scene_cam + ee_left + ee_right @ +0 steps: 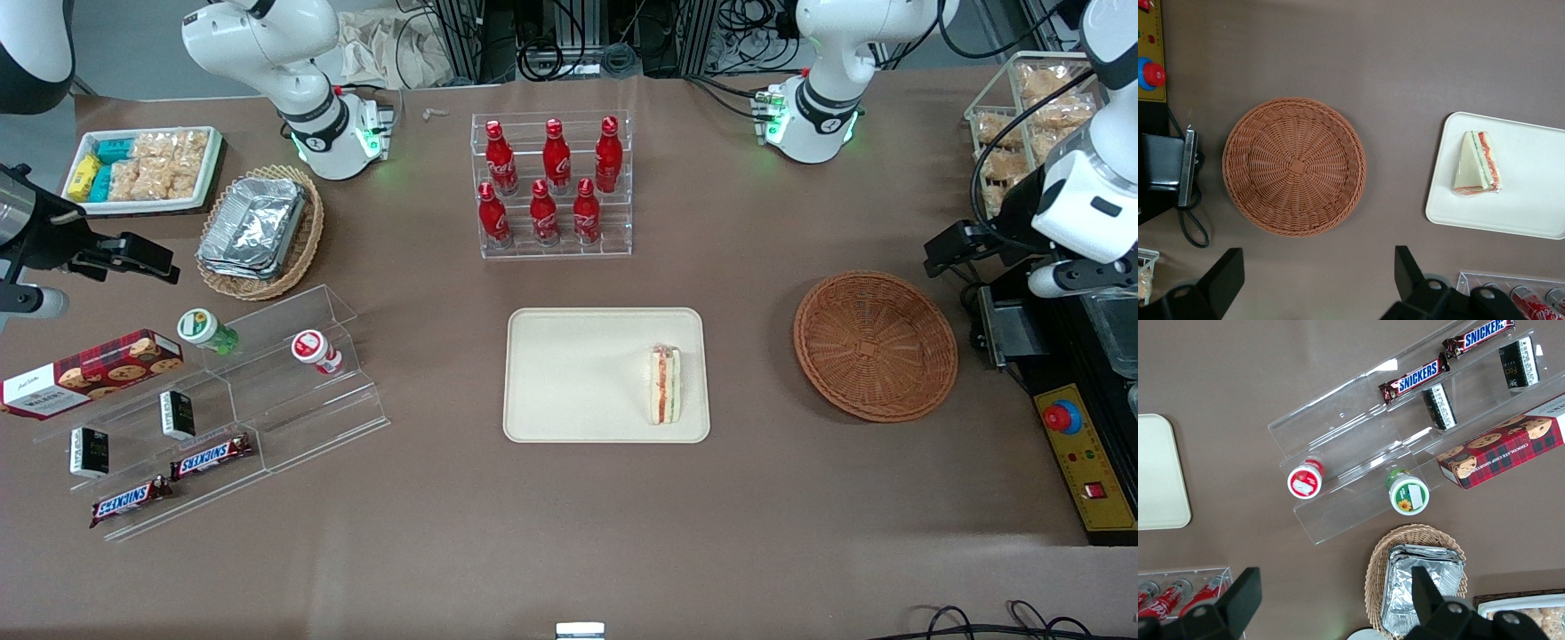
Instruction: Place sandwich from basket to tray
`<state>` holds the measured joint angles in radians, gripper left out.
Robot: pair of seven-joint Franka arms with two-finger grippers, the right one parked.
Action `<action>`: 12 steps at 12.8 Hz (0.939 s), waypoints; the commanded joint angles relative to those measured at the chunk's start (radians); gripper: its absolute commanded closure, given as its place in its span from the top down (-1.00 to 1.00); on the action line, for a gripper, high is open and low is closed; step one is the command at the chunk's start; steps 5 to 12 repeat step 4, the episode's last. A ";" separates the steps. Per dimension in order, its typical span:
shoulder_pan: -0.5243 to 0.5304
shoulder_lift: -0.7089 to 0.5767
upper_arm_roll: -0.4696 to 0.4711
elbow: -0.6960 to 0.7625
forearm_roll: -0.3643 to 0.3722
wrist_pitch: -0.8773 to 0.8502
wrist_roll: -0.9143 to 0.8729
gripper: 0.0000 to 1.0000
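The sandwich (pixel 664 384) (pixel 1477 164), a pale bread wedge with a red and green filling edge, lies on the cream tray (pixel 578 373) (pixel 1531 200), near the tray's edge that faces the basket. The round reddish-brown wicker basket (pixel 876 345) (pixel 1294 167) sits beside the tray toward the working arm's end, with nothing in it. My left gripper (pixel 956 244) (pixel 1315 277) hangs high near the basket's rim, at the working arm's end of the table. It is open, its fingers (pixel 1405 270) spread wide and holding nothing.
A clear rack of red cola bottles (pixel 553 182) stands farther from the front camera than the tray. A control box with a red button (pixel 1076 453) sits beside the basket. An oval basket of foil trays (pixel 258 231) and an acrylic snack stand (pixel 222 400) lie toward the parked arm's end.
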<state>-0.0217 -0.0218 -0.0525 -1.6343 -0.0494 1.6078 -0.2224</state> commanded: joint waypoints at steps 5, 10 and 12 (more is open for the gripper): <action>0.040 -0.001 -0.058 0.037 0.025 -0.026 0.061 1.00; 0.040 -0.001 -0.058 0.037 0.025 -0.026 0.061 1.00; 0.040 -0.001 -0.058 0.037 0.025 -0.026 0.061 1.00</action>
